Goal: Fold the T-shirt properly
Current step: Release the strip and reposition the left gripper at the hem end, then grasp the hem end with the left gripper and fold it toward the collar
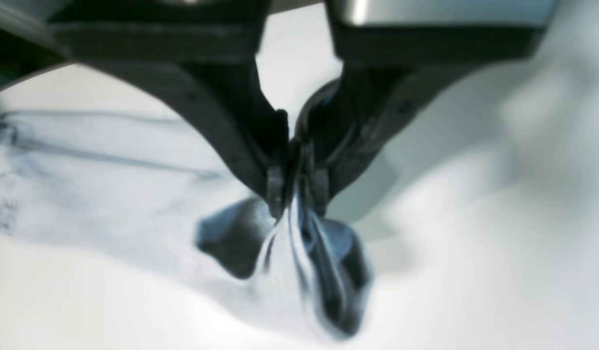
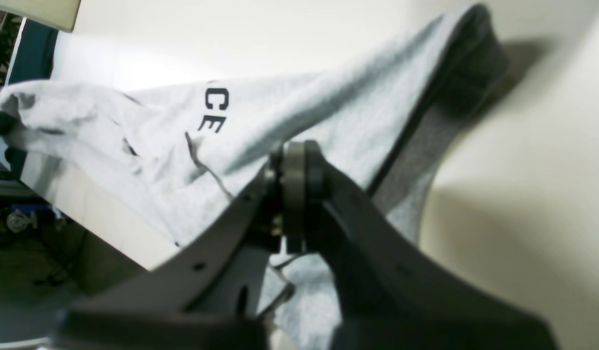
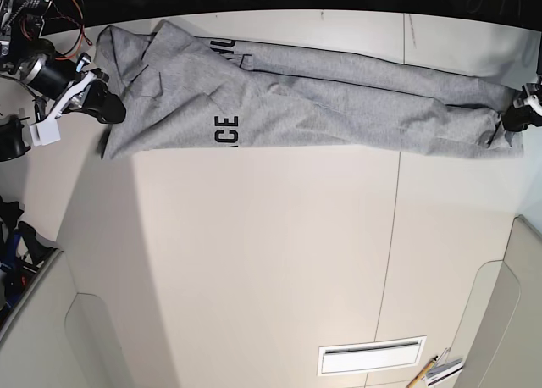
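The grey T-shirt (image 3: 339, 100) lies stretched in a long band across the far side of the white table (image 3: 254, 252), with black letters (image 3: 226, 130) facing up. My right gripper (image 3: 106, 107) is at its left end, shut on nothing, just above the fabric. In the right wrist view the gripper (image 2: 292, 160) hovers empty over the T-shirt (image 2: 328, 97) near the letters (image 2: 214, 112). My left gripper (image 3: 511, 117) is at the right end, and in the left wrist view it (image 1: 297, 204) is shut on a bunched edge of the T-shirt (image 1: 110, 194), lifted slightly off the table.
A white slotted plate (image 3: 370, 356) and a pencil (image 3: 436, 371) lie near the front right. Cables and electronics (image 3: 34, 7) sit at the back left. The table's left edge (image 3: 59, 261) drops off beside the right arm.
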Motion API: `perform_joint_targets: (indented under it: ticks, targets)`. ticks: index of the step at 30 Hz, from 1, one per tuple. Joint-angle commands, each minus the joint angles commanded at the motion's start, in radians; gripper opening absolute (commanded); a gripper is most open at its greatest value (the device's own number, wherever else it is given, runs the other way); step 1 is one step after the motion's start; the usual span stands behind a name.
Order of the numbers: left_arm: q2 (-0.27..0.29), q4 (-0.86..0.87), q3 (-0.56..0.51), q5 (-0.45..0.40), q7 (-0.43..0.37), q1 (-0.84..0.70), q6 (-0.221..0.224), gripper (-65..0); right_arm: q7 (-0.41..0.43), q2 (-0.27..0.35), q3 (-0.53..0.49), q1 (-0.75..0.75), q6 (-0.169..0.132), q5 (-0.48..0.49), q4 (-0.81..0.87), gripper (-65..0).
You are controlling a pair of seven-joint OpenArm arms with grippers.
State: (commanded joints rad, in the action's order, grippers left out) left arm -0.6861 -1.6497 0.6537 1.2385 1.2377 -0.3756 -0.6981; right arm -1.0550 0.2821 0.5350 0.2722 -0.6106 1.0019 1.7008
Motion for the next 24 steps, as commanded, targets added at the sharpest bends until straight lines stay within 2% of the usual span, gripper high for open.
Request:
perform_joint_targets:
  ticks: [2,7,10,13,15,19,22,24]
  targets:
    - [0.010,-0.118,-0.001,0.081,0.055,-0.029,0.000,-65.0,0.000,0.000,0.000,0.000,0.000,-0.003,0.000,-65.0]
    - [0.090,-0.367,-0.007,0.119,0.054,-0.076,0.000,-65.0,0.001,0.000,0.000,0.000,0.000,-0.013,0.000,-65.0]
    - [0.122,-0.417,-0.096,0.113,0.052,-0.073,0.000,-65.0,0.001,0.000,0.000,0.000,0.000,-0.014,0.000,-65.0]
    - [0.147,-0.417,-0.254,0.004,0.002,-0.064,0.000,-65.0,0.002,0.000,0.000,0.000,0.000,-0.014,0.000,-65.0]
    - [0.184,-0.416,-0.355,-0.089,-0.034,-0.034,0.000,-65.0,0.008,0.000,0.001,0.000,0.000,-0.014,0.002,-65.0]
    - [0.267,-0.406,-0.521,-0.326,-0.146,0.040,0.000,-65.0,0.007,0.000,0.031,0.002,0.000,-0.014,0.018,-65.0]
    - [0.305,-0.338,-0.618,-0.414,-0.174,0.069,0.000,-65.0,0.003,0.000,0.080,0.001,0.000,-0.014,0.026,-65.0]
    - [0.319,-0.271,-0.673,-0.420,-0.174,0.094,0.000,-64.2,-0.002,0.001,0.115,0.000,0.001,-0.014,0.026,-65.0]
